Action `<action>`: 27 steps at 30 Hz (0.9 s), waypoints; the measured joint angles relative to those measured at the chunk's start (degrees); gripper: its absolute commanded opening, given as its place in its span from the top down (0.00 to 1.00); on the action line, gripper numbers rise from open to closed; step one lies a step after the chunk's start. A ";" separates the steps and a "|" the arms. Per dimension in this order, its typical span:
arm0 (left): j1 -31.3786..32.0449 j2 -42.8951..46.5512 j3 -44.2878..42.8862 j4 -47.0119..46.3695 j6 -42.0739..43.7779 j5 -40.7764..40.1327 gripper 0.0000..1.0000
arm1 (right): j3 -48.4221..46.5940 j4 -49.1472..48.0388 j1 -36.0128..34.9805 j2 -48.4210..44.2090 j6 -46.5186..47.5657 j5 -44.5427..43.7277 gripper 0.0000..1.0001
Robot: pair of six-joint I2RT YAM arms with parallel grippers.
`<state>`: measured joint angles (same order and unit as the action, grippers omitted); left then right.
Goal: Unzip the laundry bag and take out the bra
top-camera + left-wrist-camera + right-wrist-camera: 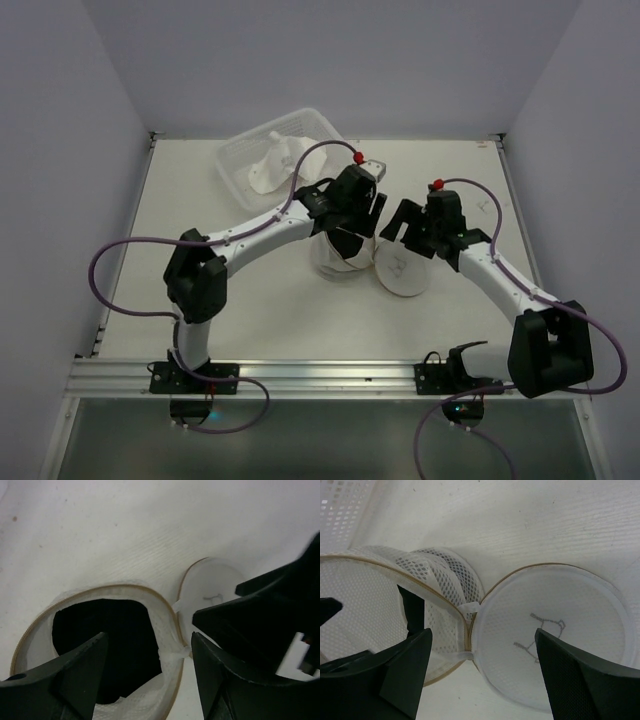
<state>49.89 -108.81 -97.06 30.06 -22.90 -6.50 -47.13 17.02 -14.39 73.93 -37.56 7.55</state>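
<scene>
The laundry bag [335, 258] stands unzipped at mid-table, its round lid [402, 272] folded flat to the right and joined by a small mesh hinge [470, 611]. The lid [555, 625] shows a little bra drawing. Inside the tan-rimmed opening lies the black bra [107, 640]. My left gripper [147, 675] is open and straddles the bag's right wall [167, 645], one finger [75, 680] over the bra and the other outside. My right gripper [482, 675] hangs open above the hinge and lid, holding nothing. From above, the left gripper [347, 238] covers the bag mouth and the right gripper [405, 226] is beside it.
A clear white plastic basket [245, 160] with a white object [270, 172] in it sits at the back, just behind the left arm's wrist. Its mesh wall [340, 505] shows in the right wrist view's corner. The two grippers are close together.
</scene>
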 measured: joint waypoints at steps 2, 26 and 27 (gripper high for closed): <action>-0.04 -2.03 0.00 2.16 0.02 -0.96 0.34 | 0.68 -0.48 0.00 -0.02 -0.04 0.00 0.15; -2.73 -9.35 9.90 1.73 -1.11 -2.25 0.27 | 3.52 -5.53 0.04 0.59 0.07 4.04 0.17; -2.73 -9.35 10.23 1.03 -1.20 -2.23 0.30 | 3.82 -5.70 0.04 0.70 0.07 4.15 0.17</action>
<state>47.16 -118.17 -86.83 31.09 -24.10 -8.73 -43.31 11.31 -14.35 74.63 -37.50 11.70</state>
